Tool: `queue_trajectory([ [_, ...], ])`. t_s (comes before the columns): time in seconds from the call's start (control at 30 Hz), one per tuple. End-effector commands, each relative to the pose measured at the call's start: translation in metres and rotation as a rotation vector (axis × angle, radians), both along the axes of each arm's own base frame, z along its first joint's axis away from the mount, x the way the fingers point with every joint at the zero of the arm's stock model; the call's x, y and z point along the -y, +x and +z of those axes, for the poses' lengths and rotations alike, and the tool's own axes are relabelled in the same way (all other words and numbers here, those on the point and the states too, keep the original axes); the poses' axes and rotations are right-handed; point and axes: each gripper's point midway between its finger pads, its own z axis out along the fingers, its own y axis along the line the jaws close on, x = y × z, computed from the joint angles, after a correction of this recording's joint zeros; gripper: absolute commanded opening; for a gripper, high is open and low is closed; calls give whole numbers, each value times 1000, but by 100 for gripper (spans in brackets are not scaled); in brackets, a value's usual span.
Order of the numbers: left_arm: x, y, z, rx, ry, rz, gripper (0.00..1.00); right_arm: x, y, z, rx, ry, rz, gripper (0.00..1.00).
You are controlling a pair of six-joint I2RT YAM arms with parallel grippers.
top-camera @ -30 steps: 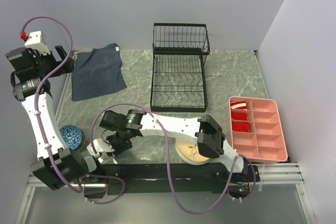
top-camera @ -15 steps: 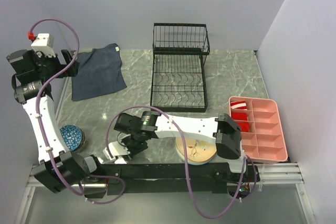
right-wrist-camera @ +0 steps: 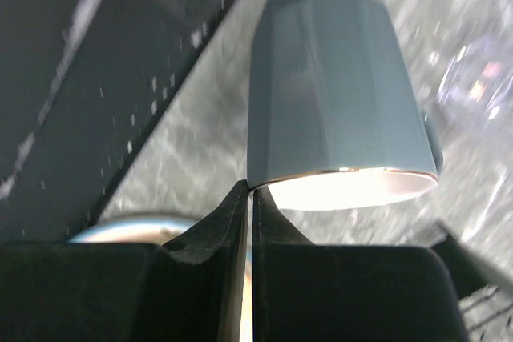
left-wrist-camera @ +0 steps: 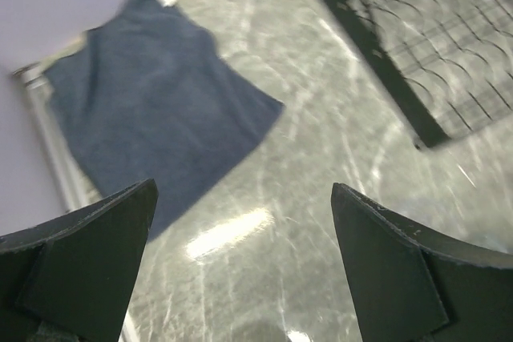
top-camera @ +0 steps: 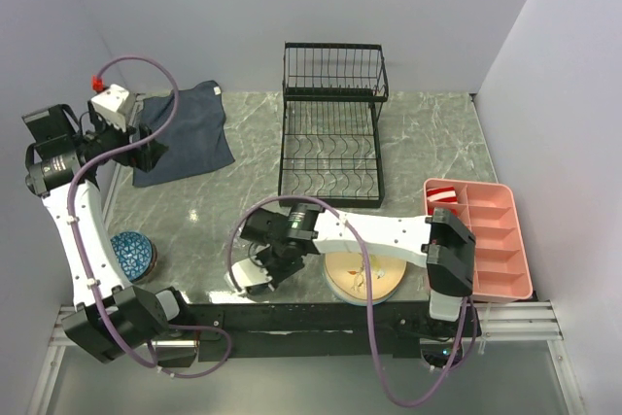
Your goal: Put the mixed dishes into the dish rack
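The dish rack stands at the back of the table, near the middle, its tall wire section towards the far wall. The dishes in view all lie outside it, along the near edge.

The grey-blue mug is at the near edge, left of centre, and the right arm reaches across to it from the right side. The right fingers are clenched on it. In the right wrist view they press together on the mug's wall at the left end of its rim, with the mouth turned towards the camera and the pale inside showing. The mug is grey-blue on the outside. Whether it rests on the table or hangs just above cannot be told.

The peach plate lies flat on the table just right of the mug, partly under the right arm. The blue bowl sits by the left edge, well apart from both.

The left fingers are raised over the near edge of the dark blue cloth, which lies at the back left. In the left wrist view they are spread wide with nothing between them; below are the cloth, bare table and a corner of the rack.

The pink tray sits at the right edge with red pieces in its far left compartments.
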Motion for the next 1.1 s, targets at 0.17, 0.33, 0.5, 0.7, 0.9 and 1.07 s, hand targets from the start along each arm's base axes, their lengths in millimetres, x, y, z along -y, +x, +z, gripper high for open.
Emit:
queue_trajectory([
  [0.17, 36, -22, -4, 49, 17, -181, 96, 8, 15, 44, 47, 96, -36, 0],
  [0.33, 40, -18, 1, 72, 27, -171, 96, 5, 22, 58, 80, 127, -41, 0],
  [0.5, 43, -12, -7, 64, 29, -157, 96, 16, 28, 55, 131, 127, -38, 0],
  [0.7, 51, -7, -14, 41, 9, -148, 96, 14, 27, 59, 68, 148, -61, 0],
  [0.9, 55, -4, -18, 34, 13, -140, 96, 18, 20, 45, 31, 114, -49, 0],
  [1.07, 57, -6, -25, 22, 18, -142, 96, 25, 4, 43, -29, 101, -31, 2],
])
